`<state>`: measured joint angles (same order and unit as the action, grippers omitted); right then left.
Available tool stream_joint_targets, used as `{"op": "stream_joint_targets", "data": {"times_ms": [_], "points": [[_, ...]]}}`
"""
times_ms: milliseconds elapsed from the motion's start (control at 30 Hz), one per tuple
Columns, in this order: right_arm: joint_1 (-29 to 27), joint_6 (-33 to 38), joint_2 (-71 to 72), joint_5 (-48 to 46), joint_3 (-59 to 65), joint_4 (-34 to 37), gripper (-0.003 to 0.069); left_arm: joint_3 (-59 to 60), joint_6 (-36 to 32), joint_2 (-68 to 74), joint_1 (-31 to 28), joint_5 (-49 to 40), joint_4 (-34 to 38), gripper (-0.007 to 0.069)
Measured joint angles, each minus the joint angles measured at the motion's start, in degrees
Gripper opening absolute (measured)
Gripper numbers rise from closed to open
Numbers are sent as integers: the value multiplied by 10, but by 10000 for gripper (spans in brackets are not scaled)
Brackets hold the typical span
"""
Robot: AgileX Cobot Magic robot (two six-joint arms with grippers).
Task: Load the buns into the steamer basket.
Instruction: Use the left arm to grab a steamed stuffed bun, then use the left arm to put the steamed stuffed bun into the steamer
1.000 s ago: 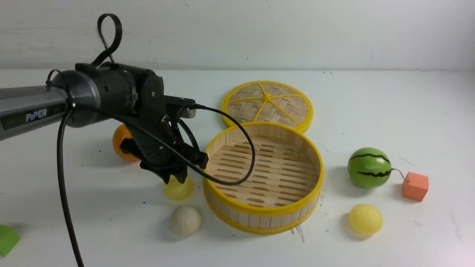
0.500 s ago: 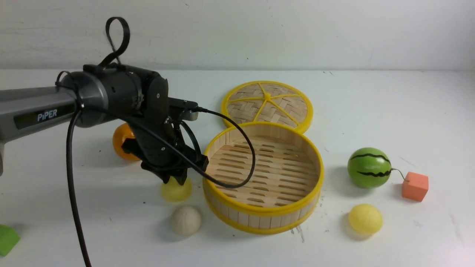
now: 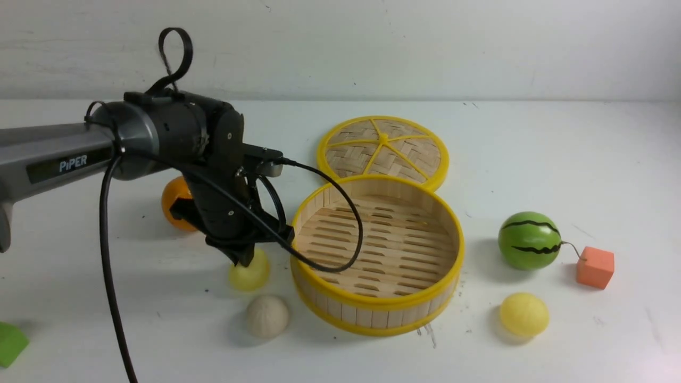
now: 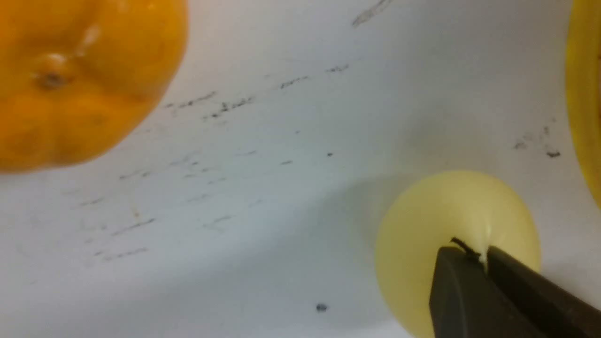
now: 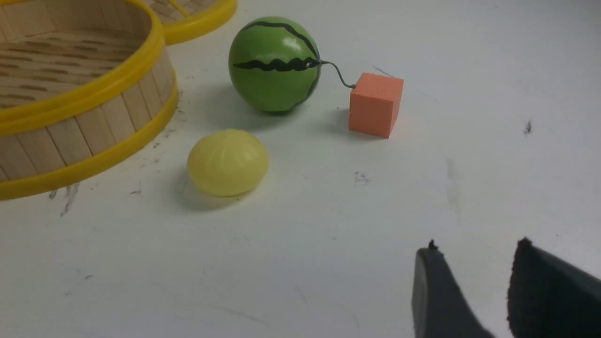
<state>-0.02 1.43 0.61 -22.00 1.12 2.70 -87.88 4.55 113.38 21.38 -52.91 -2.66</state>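
Note:
My left gripper (image 3: pixel 246 259) is shut, pinching the top of a pale yellow bun (image 3: pixel 250 274) just left of the steamer basket (image 3: pixel 383 304). The left wrist view shows the jaws (image 4: pixel 483 256) closed on a pinch of that bun (image 4: pixel 422 234). An off-white bun (image 3: pixel 267 316) lies in front of it. A second pale yellow bun (image 3: pixel 524 314) lies right of the basket and also shows in the right wrist view (image 5: pixel 227 162). The basket (image 5: pixel 94 89) holds nothing. My right gripper (image 5: pixel 474 249) is open and empty above the table, away from that bun.
An orange (image 3: pixel 173 202) sits behind the left gripper. The woven lid (image 3: pixel 383 149) lies behind the basket. A green watermelon ball (image 3: pixel 529 240) and an orange cube (image 3: pixel 595 267) stand at the right. A green block (image 3: pixel 10 343) is at the front left edge.
My left gripper has shifted slightly left and down, and the pinched yellow bun has moved a little left with it. Nothing else has moved.

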Motion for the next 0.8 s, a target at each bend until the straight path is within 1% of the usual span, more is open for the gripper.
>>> {"op": "stream_joint_targets", "data": {"times_ms": [100, 133, 300, 367, 600, 667, 733, 800], "points": [[0, 0, 0, 0, 0, 0, 239, -29, 0, -21, 11, -25, -6, -13], [0, 0, 0, 0, 0, 0, 239, -57, -1, -43, 27, -35, -9, -13], [0, 0, 0, 0, 0, 0, 239, -130, -14, -51, 85, -31, -7, -13], [0, 0, 0, 0, 0, 0, 239, -149, -15, -30, 93, -26, -8, -13], [0, 0, 0, 0, 0, 0, 239, -203, -15, 79, 93, -24, -36, -13], [0, 0, 0, 0, 0, 0, 239, -213, -15, 90, 93, -23, -38, -13], [0, 0, 0, 0, 0, 0, 239, -229, -15, 111, 93, -22, -38, -1], [0, 0, 0, 0, 0, 0, 239, -239, -15, 123, 93, -22, -38, 27]]}}
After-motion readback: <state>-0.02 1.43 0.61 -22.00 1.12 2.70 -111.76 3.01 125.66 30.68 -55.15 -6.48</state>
